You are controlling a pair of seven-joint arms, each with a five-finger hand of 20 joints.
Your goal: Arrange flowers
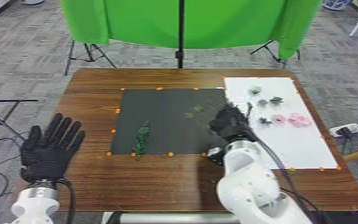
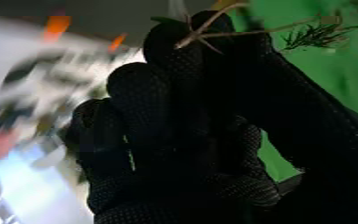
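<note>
In the head view my right hand (image 1: 230,123) is between the dark mat (image 1: 167,107) and the white sheet (image 1: 295,150), pinching a thin green sprig (image 1: 196,116) that hangs over the mat. The right wrist view has my right hand (image 2: 189,95) with its thumb and fingertips shut on the brown stem (image 2: 213,35); green needle-like leaves (image 2: 319,37) stick out beyond. Another green sprig (image 1: 142,137) lies lengthwise on the mat's left part. Pink flowers (image 1: 299,120), a pale flower (image 1: 255,90) and several grey ones (image 1: 276,100) lie on the sheet. My left hand (image 1: 47,152) is held up open, fingers straight.
Orange markers line the edges of mat and sheet on the brown table (image 1: 140,185). Behind the table hangs a green cloth (image 1: 140,25) on stands.
</note>
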